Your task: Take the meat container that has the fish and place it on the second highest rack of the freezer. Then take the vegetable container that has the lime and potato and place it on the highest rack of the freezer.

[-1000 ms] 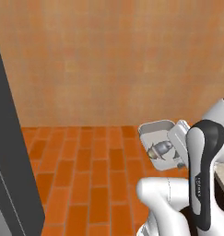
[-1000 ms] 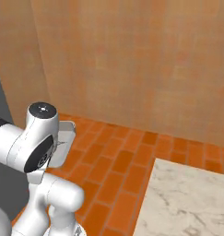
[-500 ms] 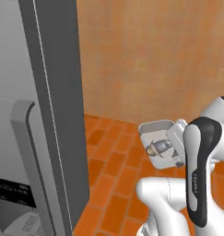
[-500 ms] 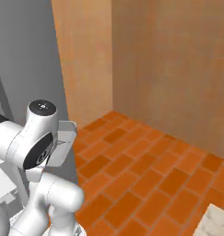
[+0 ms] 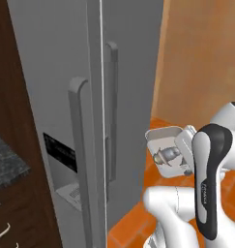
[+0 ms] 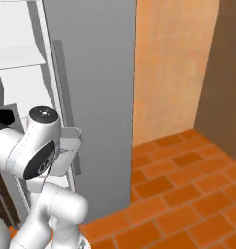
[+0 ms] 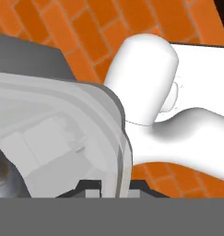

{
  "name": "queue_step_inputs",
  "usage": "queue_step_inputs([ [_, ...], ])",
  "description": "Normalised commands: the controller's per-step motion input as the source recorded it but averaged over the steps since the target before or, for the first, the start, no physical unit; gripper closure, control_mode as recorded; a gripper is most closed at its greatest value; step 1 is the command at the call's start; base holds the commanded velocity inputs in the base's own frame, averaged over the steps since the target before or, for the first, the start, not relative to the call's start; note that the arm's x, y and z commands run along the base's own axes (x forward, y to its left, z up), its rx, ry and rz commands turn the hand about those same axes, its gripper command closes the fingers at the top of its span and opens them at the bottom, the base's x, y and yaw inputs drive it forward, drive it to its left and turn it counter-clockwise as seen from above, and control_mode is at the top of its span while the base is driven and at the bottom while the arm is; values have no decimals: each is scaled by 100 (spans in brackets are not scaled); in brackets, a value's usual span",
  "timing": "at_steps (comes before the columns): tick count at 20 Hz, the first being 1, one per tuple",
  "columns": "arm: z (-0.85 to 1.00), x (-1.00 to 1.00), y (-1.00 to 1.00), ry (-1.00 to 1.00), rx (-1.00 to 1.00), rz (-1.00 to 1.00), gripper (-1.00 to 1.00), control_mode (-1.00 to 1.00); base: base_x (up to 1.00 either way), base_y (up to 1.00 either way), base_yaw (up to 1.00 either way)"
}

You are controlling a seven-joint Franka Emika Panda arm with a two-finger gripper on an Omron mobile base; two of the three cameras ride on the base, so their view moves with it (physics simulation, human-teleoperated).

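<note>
Now, the tray: meat container [image 5: 168, 151], held up in the air beside the arm, just to the right of the freezer [image 5: 85, 97].
Inside the tray: fish [image 5: 166, 154], small and grey, lying near the middle of the tray.
Tilt: held about level, so the fish lies still.
Weight: looks light; thin walls, one small fish.
Feel: looks stiff and smooth, likely slippery at the rim.
Breakable: likely not, but easy to spill if tipped.
Best place to hold: the rim on a short side, pinched over the edge, tray kept flat.
Gripper: gripper [image 7: 109, 186], at the tray's edge, near a rounded corner.
Fingers: pressed close together, pinching the thin wall of the tray between them.
Touching: only the tray wall, as far as can be seen; not the fish.
Freezer doors: grey fronts with long bar handles in the left base view; white shelves [image 6: 20, 56] open to sight in the right base view.
Step in hand, as a guess: carrying the tray to the second shelf from the top.
Care needed: slow moves, tray level, rim clear of the door edge.
</note>
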Motion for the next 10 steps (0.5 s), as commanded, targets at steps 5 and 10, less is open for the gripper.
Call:
queue_step_inputs([
  [5,0,0,0,0,0,0,100,100,21,-14,63],
  [10,0,0,0,0,0,0,100,100,13,-15,63],
])
